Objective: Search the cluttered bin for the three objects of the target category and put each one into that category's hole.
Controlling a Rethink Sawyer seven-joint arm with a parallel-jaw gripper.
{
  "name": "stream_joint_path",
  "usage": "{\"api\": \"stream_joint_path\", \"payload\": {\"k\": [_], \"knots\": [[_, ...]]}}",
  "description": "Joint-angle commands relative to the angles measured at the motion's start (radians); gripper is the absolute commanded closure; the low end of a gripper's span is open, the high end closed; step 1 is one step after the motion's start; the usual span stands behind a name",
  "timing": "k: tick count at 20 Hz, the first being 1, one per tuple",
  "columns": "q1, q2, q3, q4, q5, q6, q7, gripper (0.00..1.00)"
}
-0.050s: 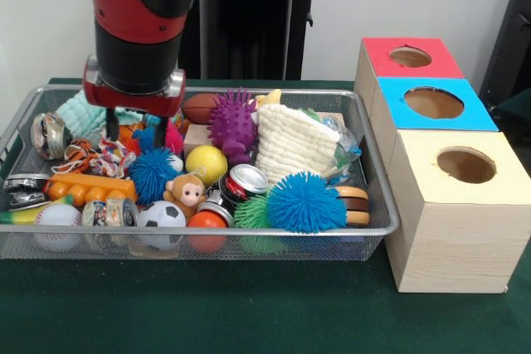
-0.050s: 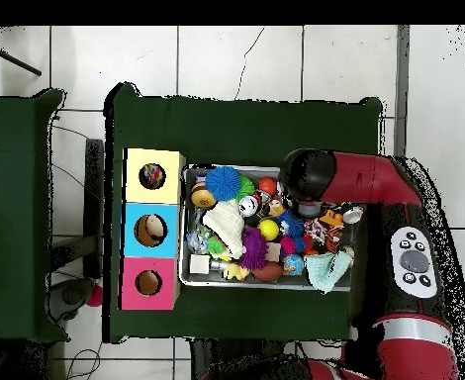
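No writing is legible. Three holed boxes (image 1: 448,155) at right; gripper (image 1: 133,132), at upper left, has fingers spread over the wire bin (image 1: 377,205).

Green-clothed table (image 1: 249,321) with a wire mesh bin (image 1: 365,234) beside three boxes (image 1: 452,230) with holes.

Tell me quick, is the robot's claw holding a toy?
End effector: down in the bin among the toys; open, with nothing between the fingers.
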Motion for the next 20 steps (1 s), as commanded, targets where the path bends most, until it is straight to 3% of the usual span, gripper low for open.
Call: {"api": "stream_joint_path", "payload": {"k": [1,4,10,20], "knots": [[-0.012,0.034,0.097,0.121,0.072,0.102,-0.033,0.00],[0.001,0.046,0.077,0.098,-0.013,0.019,-0.107,0.00],[0.001,0.073,0.079,0.044,-0.098,-0.046,-0.182,0.00],[-0.014,0.088,0.098,0.051,-0.167,-0.114,-0.190,0.00]]}}
